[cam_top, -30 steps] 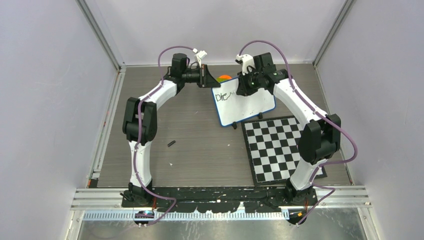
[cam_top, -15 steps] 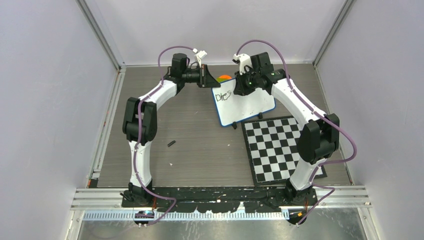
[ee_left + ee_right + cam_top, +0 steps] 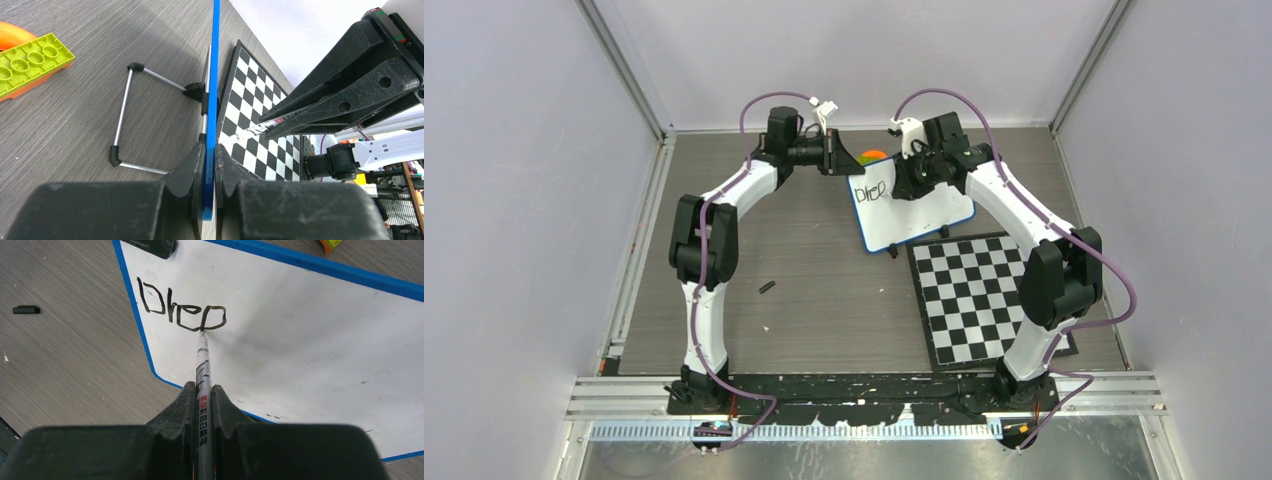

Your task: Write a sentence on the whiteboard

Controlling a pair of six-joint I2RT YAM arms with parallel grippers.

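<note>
The whiteboard (image 3: 924,215) stands tilted at the back of the table, seen face-on in the right wrist view (image 3: 310,340). My left gripper (image 3: 839,160) is shut on its blue rim (image 3: 216,75) at the upper left corner, the jaws (image 3: 210,155) pinching the edge. My right gripper (image 3: 911,180) is shut on a silver marker (image 3: 202,365), which also shows in the left wrist view (image 3: 270,124). Its tip touches the board at the bottom of the last letter. The sentence (image 3: 180,312) reads "Dreo" in black, one line only (image 3: 871,192).
A black-and-white checkered board (image 3: 979,300) lies right of centre, just in front of the whiteboard. A black marker cap (image 3: 767,287) lies on the table to the left. A green brick (image 3: 30,60) on an orange piece sits behind the whiteboard. The board's wire stand (image 3: 122,110) props it.
The right gripper moved slightly down along the board with the marker, and the lettering grew from "Dre" by one more rounded letter. The left arm has not moved.
</note>
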